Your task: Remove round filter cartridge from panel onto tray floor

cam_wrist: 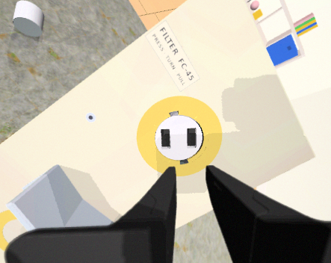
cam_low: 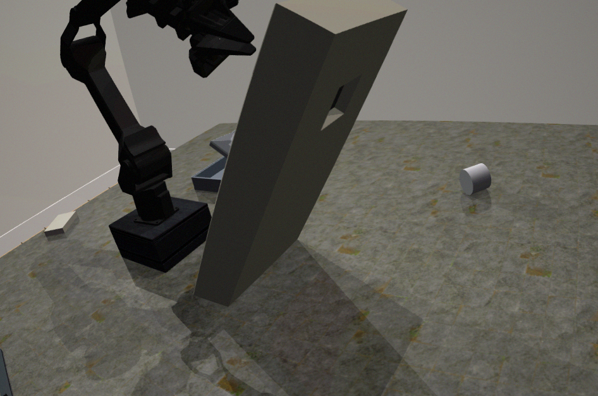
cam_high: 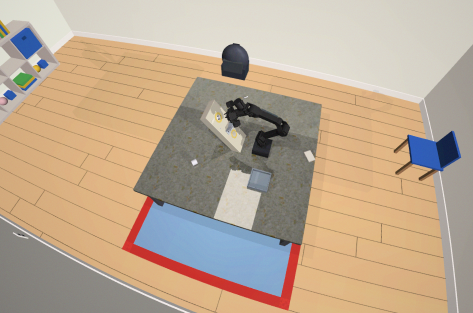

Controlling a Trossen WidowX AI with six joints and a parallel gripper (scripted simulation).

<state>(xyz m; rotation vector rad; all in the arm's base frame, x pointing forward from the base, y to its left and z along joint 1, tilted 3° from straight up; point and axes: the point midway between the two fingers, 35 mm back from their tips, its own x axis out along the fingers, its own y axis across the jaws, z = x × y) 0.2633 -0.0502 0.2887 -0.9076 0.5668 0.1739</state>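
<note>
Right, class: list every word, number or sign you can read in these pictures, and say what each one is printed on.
"FILTER FC-45": top line of the white label on the cream service panel, above the yellow ring around the filter cartridge.
"PRESS · TURN · PULL": smaller line on the same label, just readable.
In the top view the label cannot be made out on the panel, and the exterior view shows only its blank back.
No other text is visible.

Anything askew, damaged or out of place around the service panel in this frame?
Nothing looks damaged. The filter cartridge sits flush in its yellow ring on the leaning panel. The gripper, narrowed and holding nothing, hangs just short of it. A small grey cylinder lies loose on the table.
</note>
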